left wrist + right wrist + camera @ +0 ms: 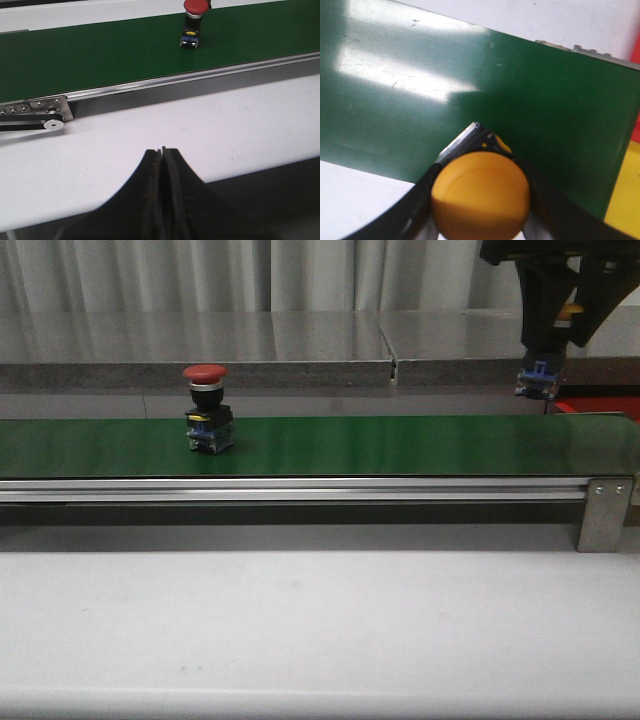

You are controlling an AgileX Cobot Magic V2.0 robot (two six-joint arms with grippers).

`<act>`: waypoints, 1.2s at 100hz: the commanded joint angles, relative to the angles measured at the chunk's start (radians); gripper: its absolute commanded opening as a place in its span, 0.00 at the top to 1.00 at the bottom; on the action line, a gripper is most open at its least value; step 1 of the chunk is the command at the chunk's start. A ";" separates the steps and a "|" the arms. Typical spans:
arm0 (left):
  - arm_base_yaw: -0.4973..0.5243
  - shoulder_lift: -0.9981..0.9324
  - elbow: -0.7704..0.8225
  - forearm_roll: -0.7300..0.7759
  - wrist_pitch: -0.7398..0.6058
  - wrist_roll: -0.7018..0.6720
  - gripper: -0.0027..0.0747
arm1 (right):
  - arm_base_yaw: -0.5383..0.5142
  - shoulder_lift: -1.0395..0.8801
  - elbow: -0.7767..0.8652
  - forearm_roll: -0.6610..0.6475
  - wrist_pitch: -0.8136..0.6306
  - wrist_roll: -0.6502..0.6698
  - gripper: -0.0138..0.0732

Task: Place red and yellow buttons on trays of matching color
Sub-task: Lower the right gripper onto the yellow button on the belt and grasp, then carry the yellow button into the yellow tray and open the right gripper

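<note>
Right wrist view, right gripper (480,200) clamping round yellow-capped push button (480,195) above green conveyor belt (395,85), left gripper (162,150) pressed together, red mushroom-capped button (208,410) well apart on belt.

We see the green conveyor belt (400,445) as smooth with a soft sheen, throwing back pale glare. Its side rail (300,488) looks like brushed metal, as does the end bracket (604,512). The white table (300,630) is matt and faintly scuffed. The red button (204,373) and the yellow button (480,194) have smooth plastic caps, the yellow 1 satin. The right tool (480,210) looks black, matt plastic.
</note>
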 commanded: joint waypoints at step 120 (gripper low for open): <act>-0.006 0.004 -0.024 -0.018 -0.061 -0.005 0.99 | -0.427 -0.071 0.285 -0.038 -0.301 0.051 0.58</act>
